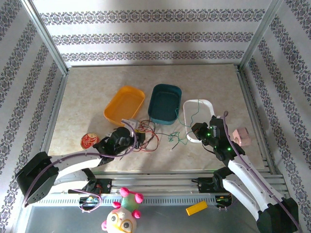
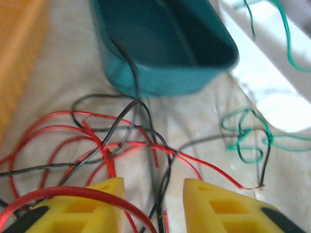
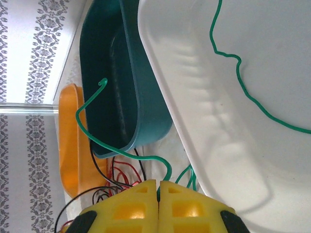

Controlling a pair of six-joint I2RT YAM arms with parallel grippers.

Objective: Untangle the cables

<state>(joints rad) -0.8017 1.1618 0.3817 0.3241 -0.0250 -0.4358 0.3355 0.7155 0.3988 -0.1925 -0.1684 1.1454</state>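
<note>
Now, cables [image 1: 151,135]: red, black and green tangle on the surface [image 1: 82,92], before the teal tray [image 1: 165,103].
Left fingers [image 2: 199,206]: apart, over red and black strands.
Right fingers [image 3: 158,194]: together, clamped on the green cable [image 3: 141,156], beside the white tray [image 3: 204,121].

Left tray [image 1: 124,104], middle tray [image 1: 165,104] and right tray [image 1: 206,108] form a row on the surface [image 1: 87,107]; cables [image 1: 150,136] lie before them, one strand inside the right tray.
</note>
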